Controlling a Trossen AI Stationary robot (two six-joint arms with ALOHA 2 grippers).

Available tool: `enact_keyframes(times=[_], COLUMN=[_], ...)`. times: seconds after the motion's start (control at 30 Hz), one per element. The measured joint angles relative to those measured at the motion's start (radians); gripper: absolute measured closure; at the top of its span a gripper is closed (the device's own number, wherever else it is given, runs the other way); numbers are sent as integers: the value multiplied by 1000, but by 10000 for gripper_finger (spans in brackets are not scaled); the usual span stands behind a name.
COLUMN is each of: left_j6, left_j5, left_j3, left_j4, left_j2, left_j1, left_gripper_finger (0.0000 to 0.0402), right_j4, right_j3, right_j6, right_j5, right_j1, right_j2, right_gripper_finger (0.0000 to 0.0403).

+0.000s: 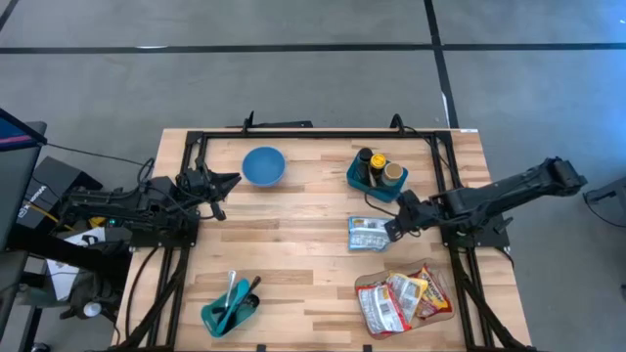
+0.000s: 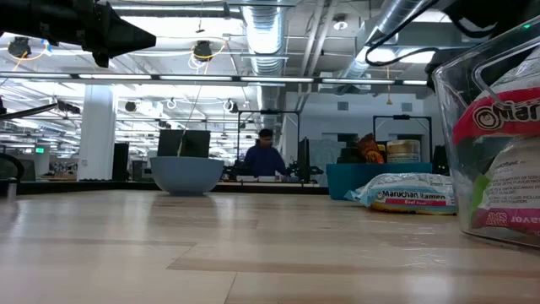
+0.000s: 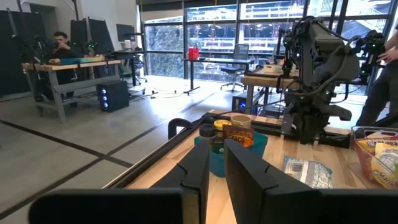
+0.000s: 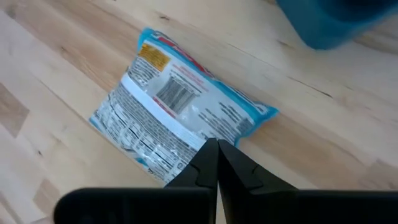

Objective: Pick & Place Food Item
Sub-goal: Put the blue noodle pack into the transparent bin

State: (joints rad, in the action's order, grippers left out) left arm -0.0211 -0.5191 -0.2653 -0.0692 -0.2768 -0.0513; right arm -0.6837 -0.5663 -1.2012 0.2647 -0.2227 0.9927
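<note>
Pre-grasp: right gripper (image 1: 392, 233), jaws closed and empty, hovers at ramen packet (image 1: 368, 234), lying flat at the surface's 3 o'clock. Next: open, descend, pinch. Left gripper (image 1: 233, 180) idle at 9, jaws near-closed, empty.

The clear container (image 2: 498, 135) is cut off by the low view's right edge. The teal bin (image 4: 336, 18) is blurred and cropped in the right wrist view. The utensils in the teal holder (image 1: 231, 305) cannot be told apart. The jar labels (image 1: 381, 168) are too small to be read in the high view.
</note>
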Motion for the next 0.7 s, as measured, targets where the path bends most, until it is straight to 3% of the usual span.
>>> enact_keyframes(times=[0.47, 0.7], left_j6=[0, 0], left_j5=[0, 0], left_j3=[0, 0], left_j4=[0, 0], left_j2=[0, 0], left_j1=[0, 0], left_gripper_finger=[357, 357], right_j4=[-91, -90], right_j3=[31, 31], right_j6=[-261, -159], right_j5=[24, 8], right_j1=[-109, -132], right_j2=[-17, -17], right_gripper_finger=[403, 403])
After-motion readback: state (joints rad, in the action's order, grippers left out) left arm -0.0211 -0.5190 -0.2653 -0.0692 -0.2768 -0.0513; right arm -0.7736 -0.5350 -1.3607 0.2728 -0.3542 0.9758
